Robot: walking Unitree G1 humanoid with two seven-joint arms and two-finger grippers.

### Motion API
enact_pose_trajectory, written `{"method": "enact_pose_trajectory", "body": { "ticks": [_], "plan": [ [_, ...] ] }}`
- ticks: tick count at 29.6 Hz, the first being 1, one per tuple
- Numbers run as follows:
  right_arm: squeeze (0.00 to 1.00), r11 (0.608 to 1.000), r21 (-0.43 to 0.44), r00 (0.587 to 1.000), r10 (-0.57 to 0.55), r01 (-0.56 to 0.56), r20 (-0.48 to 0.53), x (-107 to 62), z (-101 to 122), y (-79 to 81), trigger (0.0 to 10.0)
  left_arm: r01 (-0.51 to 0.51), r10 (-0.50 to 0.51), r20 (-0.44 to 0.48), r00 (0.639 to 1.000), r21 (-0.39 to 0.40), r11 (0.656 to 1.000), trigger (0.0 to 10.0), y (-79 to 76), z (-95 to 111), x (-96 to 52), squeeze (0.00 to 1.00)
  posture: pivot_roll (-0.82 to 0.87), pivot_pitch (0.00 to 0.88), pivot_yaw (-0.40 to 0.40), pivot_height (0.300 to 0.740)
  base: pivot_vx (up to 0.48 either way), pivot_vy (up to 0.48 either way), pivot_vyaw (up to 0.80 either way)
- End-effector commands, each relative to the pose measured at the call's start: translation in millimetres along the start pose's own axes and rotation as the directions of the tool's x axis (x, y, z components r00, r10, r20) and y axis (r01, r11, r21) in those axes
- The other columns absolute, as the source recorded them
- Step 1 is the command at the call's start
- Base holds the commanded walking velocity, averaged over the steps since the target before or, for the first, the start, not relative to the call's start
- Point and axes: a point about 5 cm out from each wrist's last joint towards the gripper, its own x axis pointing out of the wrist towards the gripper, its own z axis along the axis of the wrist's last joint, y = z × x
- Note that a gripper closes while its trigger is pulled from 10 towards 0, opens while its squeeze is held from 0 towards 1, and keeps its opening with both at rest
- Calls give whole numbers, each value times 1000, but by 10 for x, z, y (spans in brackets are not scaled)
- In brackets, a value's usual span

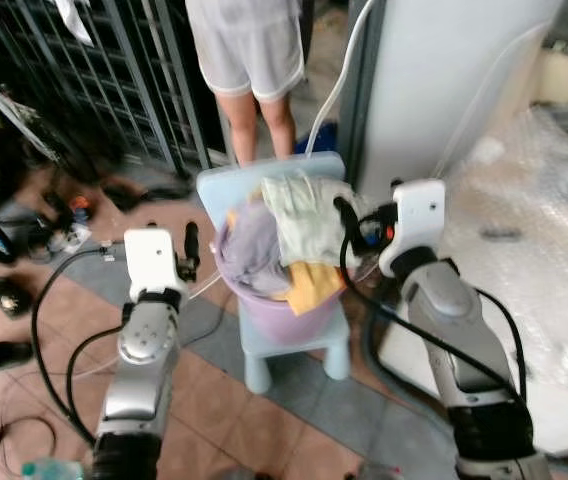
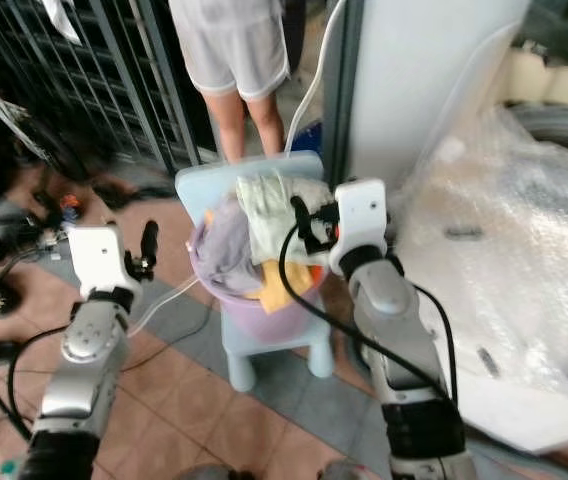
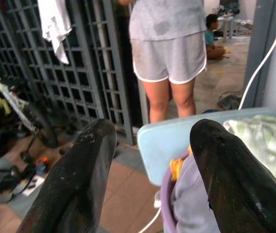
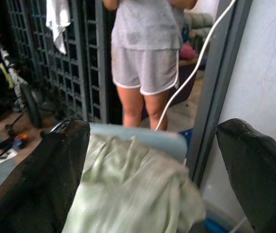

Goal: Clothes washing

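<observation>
My left tool [image 1: 190, 247] hangs wide and empty at centre-left; the basin [image 1: 284, 305] of clothes [image 1: 304, 225] sits mid-frame on a small stool [image 1: 294, 345]; my right tool [image 4: 147, 160] gapes over them. A clumsy grab could tip the basin or snag the cable [image 1: 336, 85].

At the centre of the frame a basin [image 1: 289, 310] sits on a small chair [image 1: 264, 185], heaped with clothes [image 1: 299, 225]. My left pincer [image 1: 192, 245] is just left of the basin, my right pincer [image 1: 349, 222] at the heap's right edge. A person [image 1: 249, 60] stands behind the chair, top centre. Shoes [image 1: 9, 295] lie at the far left. Plastic sheeting [image 1: 534, 230] covers the right side.
</observation>
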Motion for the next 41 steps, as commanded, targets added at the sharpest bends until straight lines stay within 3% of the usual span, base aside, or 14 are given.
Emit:
{"method": "enact_pose_trajectory", "body": {
  "ticks": [1,6,12,15,23,28,34,41],
  "plan": [
    [0,999,-22,1000,-23,23,2,27,37,-58,10000,15,-15,-8,1000,8,1000,10000,-35,-5,-38,0,-74,0,100,740,401,262,0],
    [0,998,-63,1000,-15,13,-24,167,32,-65,10000,4,-4,-20,1000,15,1000,10000,14,-23,-56,0,-54,0,76,740,282,52,0],
    [0,997,-70,994,11,-19,-113,109,-144,-17,10000,-32,33,-44,999,11,999,10000,58,-69,-122,0,-52,0,71,740,0,0,0],
    [0,997,-77,986,-8,-5,-169,48,-270,-34,10000,3,-4,-41,999,-4,1000,10000,-42,-49,-153,0,-57,0,72,740,0,0,0],
    [0,999,-40,976,11,-20,-219,102,-321,44,10000,28,-28,-30,999,6,1000,10000,-22,-9,-60,0,-55,0,88,740,0,0,0],
    [0,992,-75,913,62,-101,-404,-3,-638,77,10000,-14,13,-47,999,-12,1000,10000,8,-59,-134,0,-59,0,56,740,0,0,0],
    [0,980,-186,896,-23,-67,-444,120,-801,36,10000,44,-46,-52,998,-39,998,10000,-157,-70,-218,0,-42,0,49,740,0,0,0],
    [0,967,-255,894,-100,-17,-437,215,-903,-15,10000,39,-41,-64,997,-39,998,10000,-83,-85,-265,0,-21,0,48,740,137,0,0]
  ]
}}
